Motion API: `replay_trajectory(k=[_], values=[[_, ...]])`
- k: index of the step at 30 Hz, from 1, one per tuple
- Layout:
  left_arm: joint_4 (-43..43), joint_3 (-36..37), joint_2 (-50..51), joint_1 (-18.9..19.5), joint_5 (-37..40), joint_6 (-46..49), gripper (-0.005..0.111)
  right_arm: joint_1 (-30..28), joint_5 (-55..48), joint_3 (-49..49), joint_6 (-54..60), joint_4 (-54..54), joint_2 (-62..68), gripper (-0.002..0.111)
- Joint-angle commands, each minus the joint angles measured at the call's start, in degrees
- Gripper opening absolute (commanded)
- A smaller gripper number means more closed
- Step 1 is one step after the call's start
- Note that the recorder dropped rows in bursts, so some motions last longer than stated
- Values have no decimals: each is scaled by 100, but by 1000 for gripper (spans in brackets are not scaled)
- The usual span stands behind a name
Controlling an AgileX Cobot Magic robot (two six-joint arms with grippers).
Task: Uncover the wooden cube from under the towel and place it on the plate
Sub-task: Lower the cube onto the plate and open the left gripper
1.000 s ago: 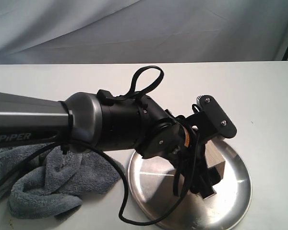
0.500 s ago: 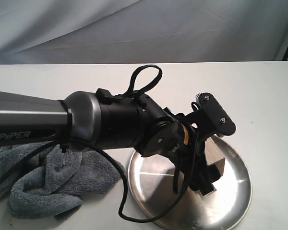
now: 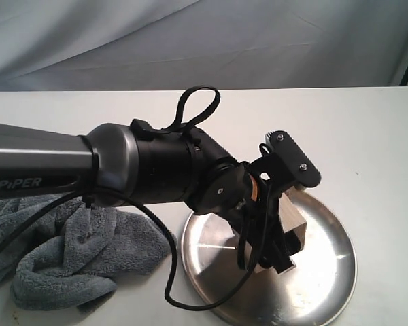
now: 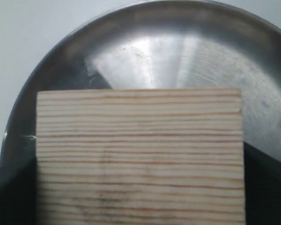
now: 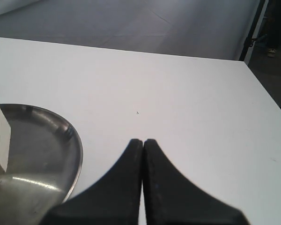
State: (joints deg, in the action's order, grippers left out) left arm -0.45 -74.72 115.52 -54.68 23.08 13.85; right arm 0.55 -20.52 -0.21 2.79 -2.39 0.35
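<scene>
Item: wooden cube, clamped in my left hand, now slightly nearer the middle of the metal plate beneath than a second ago; towel well behind; only release remains, I judge; right hand closed, empty.

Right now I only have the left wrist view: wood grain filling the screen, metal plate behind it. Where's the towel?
Observer: The towel lies crumpled on the table, left of the plate in the exterior view, and clear of the wooden cube.
Operator: And the other arm?
Observer: The right gripper hovers over bare table just past the plate's rim, its jaws shut on nothing.
Operator: Anything dangling near the plate?
Observer: Yes, a black cable from the left arm loops down across the plate's near rim.
</scene>
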Motion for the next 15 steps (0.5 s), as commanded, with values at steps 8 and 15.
replay_trajectory(k=[8,15], values=[[-1,-77,206,8,-230,-33,5,11,42,21,18,27,-35,0],[-1,-77,194,8,-380,-33,51,11,42,21,18,27,-35,0]])
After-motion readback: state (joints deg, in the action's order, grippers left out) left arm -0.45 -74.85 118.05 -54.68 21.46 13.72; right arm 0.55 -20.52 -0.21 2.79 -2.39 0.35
